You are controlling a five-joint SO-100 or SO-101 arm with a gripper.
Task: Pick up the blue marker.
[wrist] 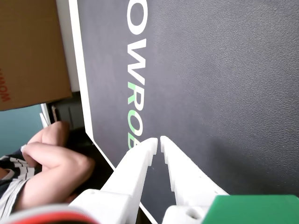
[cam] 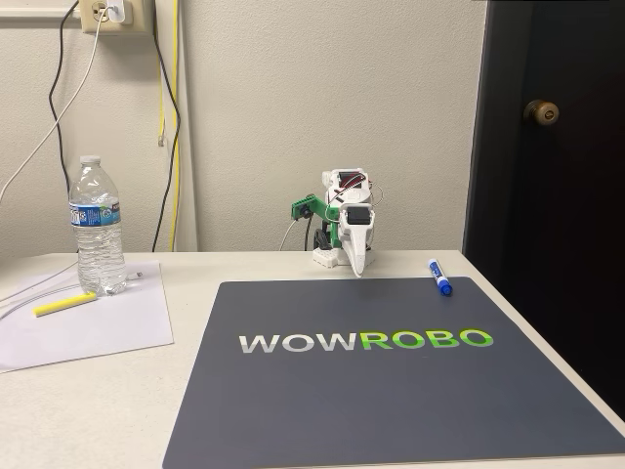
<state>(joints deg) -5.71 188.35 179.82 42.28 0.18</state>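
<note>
Tool [wrist: 157,139] clenched, empty, folded at arm base. Blue marker [cam: 439,277] lies well apart to tool's right in fixed view, at mat [cam: 391,391] edge. Risk: round barrel rolls off if nudged.

Blue-capped white blue marker [cam: 439,277]; dark grey mat [cam: 391,410]; white gripper [wrist: 159,140]; yellow highlighter [cam: 64,304].

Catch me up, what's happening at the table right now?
Nothing is being handled yet. The arm sits folded at the back edge of the dark WOWROBO mat, its gripper shut and empty above the mat. The blue marker lies untouched near the mat's far right corner in the fixed view. A person's arm rests beyond the table edge.
</note>
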